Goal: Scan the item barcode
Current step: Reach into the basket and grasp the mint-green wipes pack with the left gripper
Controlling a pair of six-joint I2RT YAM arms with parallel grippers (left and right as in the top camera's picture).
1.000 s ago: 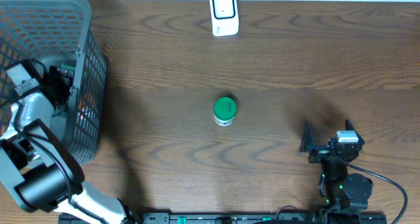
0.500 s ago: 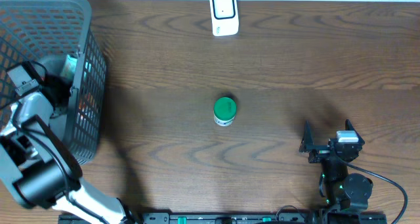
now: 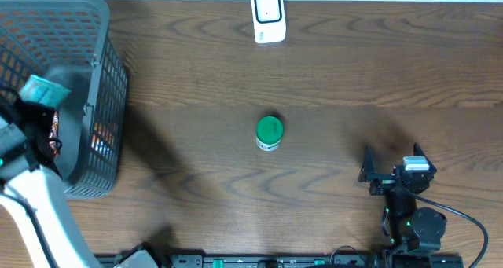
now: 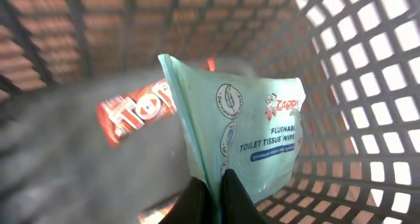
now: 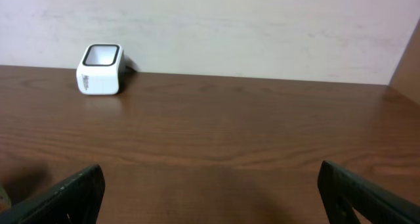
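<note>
**Changed since a second ago:** the left claw [image 4: 214,188] was spread inside the basket [image 3: 108,79]. It is now pinched shut on the wipes pack [image 4: 252,129] and raised, so the pack shows over the basket's interior in the overhead view. The jar, the scanner and the right arm are unmoved.

**1. Wipes pack.** Pale teal soft film, printed "flushable toilet tissue wipes". It is gripped at one edge, with the printed face turned to the left wrist camera. No barcode shows on this face. It is probably on the reverse, so the pack may need turning before it is presented. An edge grip leaves both broad faces uncovered, which suits scanning.

**2. Red packet [image 4: 134,112].** Lies on the basket floor behind the pack, not held.

**3. Scanner [image 3: 268,16].** White, at the far middle edge of the bench [image 3: 196,79], well apart from the basket. Its window is tilted up toward the arms, presumably so that either arm can reach it.

**4. Green-lidded jar [image 3: 269,132].** Upright at mid-bench, between the scanner and the near edge, touched by neither claw.

**5. Right claw [image 3: 391,163].** Jaws spread to their widest with nothing between them. It is parked low at the near right and faces the far wall, with the scanner off to its left. Judged idle.

**Surface:** dark brown wood grain, matte and level.

**Room:** a plain pale wall [image 5: 230,27] stands behind the far edge. Nothing else of the room can be seen.
</note>
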